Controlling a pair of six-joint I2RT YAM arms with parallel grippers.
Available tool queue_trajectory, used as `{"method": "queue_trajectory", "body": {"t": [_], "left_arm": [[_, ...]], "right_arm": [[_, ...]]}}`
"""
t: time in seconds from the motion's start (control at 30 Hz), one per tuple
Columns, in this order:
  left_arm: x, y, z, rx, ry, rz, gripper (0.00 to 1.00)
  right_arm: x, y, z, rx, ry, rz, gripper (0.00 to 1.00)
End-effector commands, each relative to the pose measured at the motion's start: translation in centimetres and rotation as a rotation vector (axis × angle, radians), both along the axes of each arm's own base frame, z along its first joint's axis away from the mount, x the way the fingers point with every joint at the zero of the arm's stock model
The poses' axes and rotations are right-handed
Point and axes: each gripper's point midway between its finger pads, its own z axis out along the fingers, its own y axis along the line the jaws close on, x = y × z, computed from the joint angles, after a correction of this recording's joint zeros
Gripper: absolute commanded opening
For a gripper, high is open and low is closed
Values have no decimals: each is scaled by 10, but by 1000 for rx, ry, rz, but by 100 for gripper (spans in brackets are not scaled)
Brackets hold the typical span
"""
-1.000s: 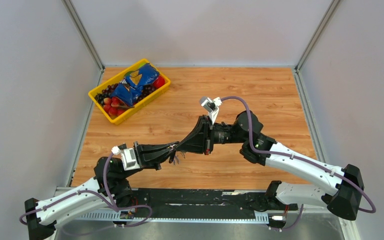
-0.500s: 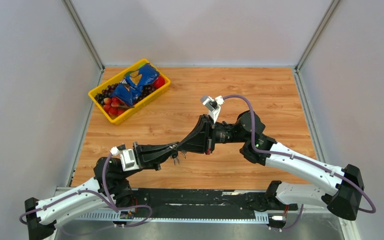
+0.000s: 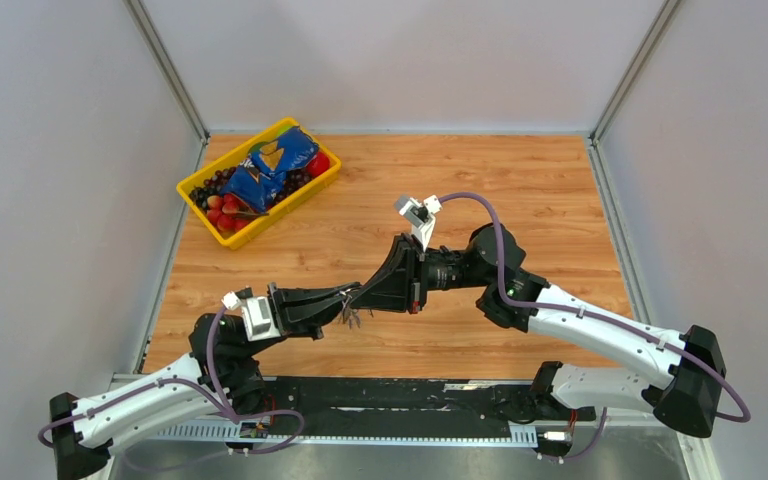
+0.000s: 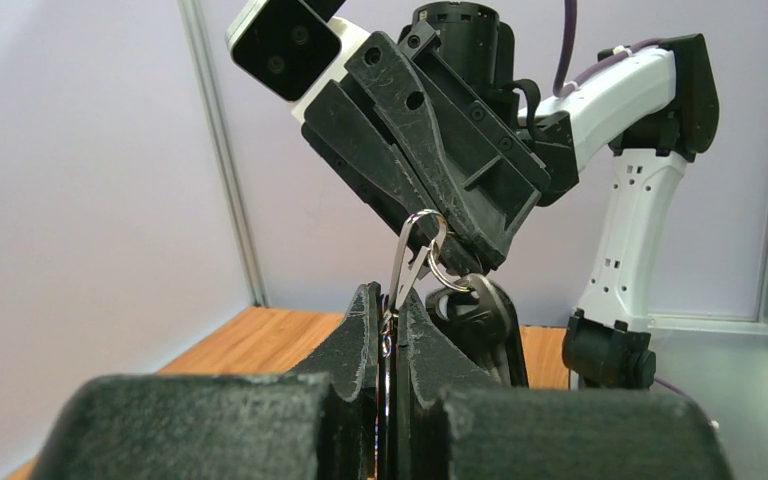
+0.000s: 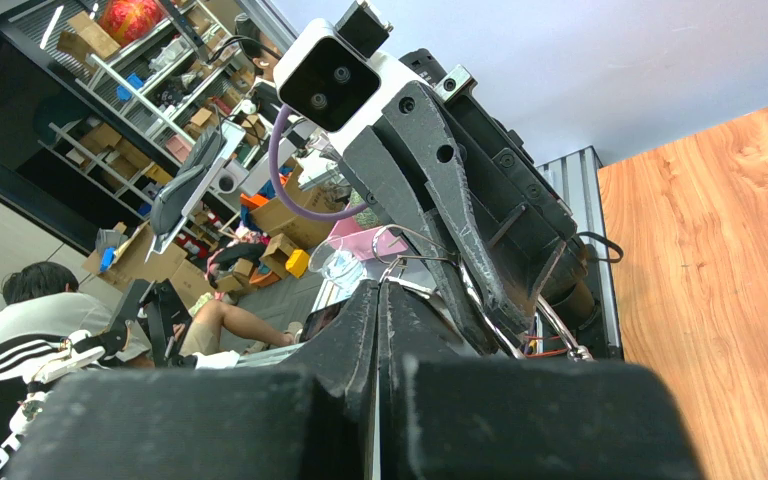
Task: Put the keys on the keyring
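Pinching keyring point(image 4: 412, 258) upright, left end effector point(image 4: 388, 302); right end effector point(image 5: 378, 292) clenched, contents unclear; black-headed key point(image 4: 480, 310) dangling.

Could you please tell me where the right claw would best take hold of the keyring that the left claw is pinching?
Likely the free top arc of the keyring, standing roughly upright and edge-on above the left claw, whose fingers clamp its lower part. The right claw should come from above, closing across the ring's flat faces, clear of the black key head hanging behind.
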Motion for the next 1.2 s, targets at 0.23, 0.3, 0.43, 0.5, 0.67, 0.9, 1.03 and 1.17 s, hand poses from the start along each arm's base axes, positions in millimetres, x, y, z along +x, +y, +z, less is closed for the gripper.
{"method": "queue_trajectory", "body": {"t": [0.23,0.3,0.43,0.5,0.67,0.9,1.03,1.17], "left_arm": [[-5,1,14,-31,-36,-15,0],[-6,0,14,-29,-37,-21,0],[-6,-1,11,-21,-34,-27,0],[-6,-2,10,-17,-32,-30,0],[-6,-4,7,-9,-26,-35,0],[-10,-3,13,-24,-23,-58,0],[-15,-1,21,-36,-30,-78,0],[-16,-2,21,-33,-28,-85,0]], "right_arm": [[-8,-4,28,91,-49,26,0],[-9,-4,29,100,-52,28,0],[-12,-9,39,143,-73,33,0],[-13,-10,44,156,-79,36,0],[-15,-12,53,176,-90,42,0],[-12,-7,43,138,-66,36,0],[-10,-2,35,109,-48,30,0],[-7,2,27,75,-40,20,0]]}}
